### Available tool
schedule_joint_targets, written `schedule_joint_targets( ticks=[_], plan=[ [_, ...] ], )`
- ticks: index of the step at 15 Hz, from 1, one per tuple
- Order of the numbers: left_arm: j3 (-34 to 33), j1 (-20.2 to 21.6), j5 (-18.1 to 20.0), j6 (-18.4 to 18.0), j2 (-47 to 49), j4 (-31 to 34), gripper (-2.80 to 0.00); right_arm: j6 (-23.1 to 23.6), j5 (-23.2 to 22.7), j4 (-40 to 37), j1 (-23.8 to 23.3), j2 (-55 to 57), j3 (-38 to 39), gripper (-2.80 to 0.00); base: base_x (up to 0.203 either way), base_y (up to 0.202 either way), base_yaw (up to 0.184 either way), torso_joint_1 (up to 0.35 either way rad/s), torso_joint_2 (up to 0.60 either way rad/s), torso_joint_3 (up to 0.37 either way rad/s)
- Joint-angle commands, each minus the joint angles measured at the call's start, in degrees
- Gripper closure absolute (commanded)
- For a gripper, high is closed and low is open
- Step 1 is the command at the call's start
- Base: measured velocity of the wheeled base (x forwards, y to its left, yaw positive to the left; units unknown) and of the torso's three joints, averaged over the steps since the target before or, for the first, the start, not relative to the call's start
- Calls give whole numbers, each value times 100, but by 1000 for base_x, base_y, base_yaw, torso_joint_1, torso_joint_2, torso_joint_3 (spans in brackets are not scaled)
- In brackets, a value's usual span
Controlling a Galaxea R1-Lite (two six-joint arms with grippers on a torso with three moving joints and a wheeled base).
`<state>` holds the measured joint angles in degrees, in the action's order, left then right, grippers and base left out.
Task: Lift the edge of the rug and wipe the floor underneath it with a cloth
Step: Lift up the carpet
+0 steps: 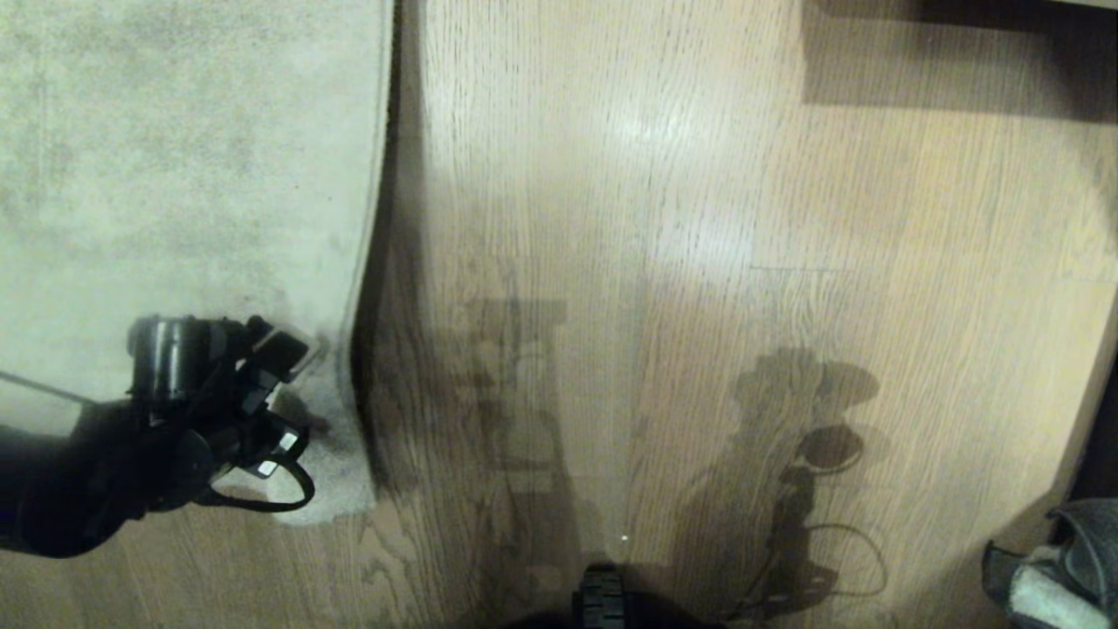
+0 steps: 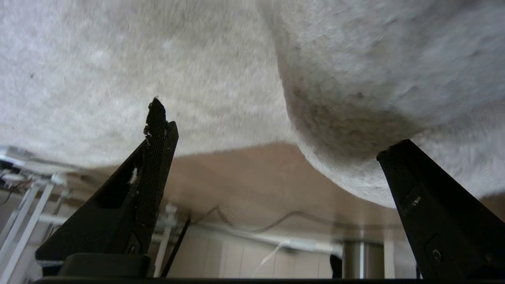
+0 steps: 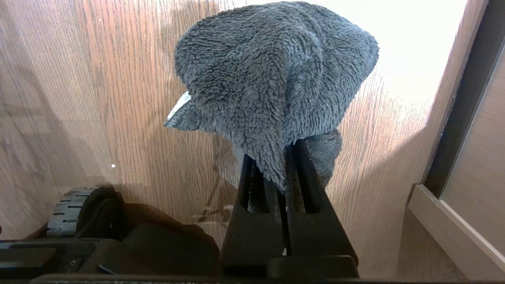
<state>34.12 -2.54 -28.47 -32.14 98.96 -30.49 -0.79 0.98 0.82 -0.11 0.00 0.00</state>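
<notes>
Nearest, at the lower right of the head view: the cloth [image 1: 1061,568], dark grey with a paler side, bunched above the floor [image 1: 699,262]. In the right wrist view, pinched tight between the closed fingers of the right gripper [image 3: 281,157], the cloth [image 3: 272,79] draped up and over the fingertips, a whitish edge showing at one side. Below it, light wood planks [image 3: 98,98], a black ribbed wheel [image 3: 69,213] of the base, and a pale baseboard [image 3: 446,221] beside a dark frame.

Further out, at the lower left of the head view: the left gripper [image 1: 284,406], spread wide, set over the near corner of the rug, holding nothing. Seen from the left wrist, one finger [image 2: 154,157] clear of the pile, the other finger [image 2: 418,197] touching the underside of a raised fold of the rug edge [image 2: 355,130].

Beyond, the rug edge [image 1: 371,262] running away up the head view, bowed near the gripper and lifted enough to throw a dark shadow onto the planks beside it. Farthest, a dark block of shadow along the top right.
</notes>
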Motion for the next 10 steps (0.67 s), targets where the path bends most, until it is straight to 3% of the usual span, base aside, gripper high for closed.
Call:
schedule_joint_targets(
  ticks=[1, 4, 10],
  plan=[
    [-269, 6, -13, -60, 454, -712, -280, 0, -1, 3, 2, 9, 0, 0, 0, 0, 0, 0, 0, 0],
    [-520, -30, -10, -94, 813, -1280, -280, 0, -1, 6, 2, 9, 0, 0, 0, 0, 0, 0, 0, 0],
    [-564, -331, -1, 119, 728, -1342, -280, 0, -1, -2, 2, 9, 0, 0, 0, 0, 0, 0, 0, 0]
  ],
)
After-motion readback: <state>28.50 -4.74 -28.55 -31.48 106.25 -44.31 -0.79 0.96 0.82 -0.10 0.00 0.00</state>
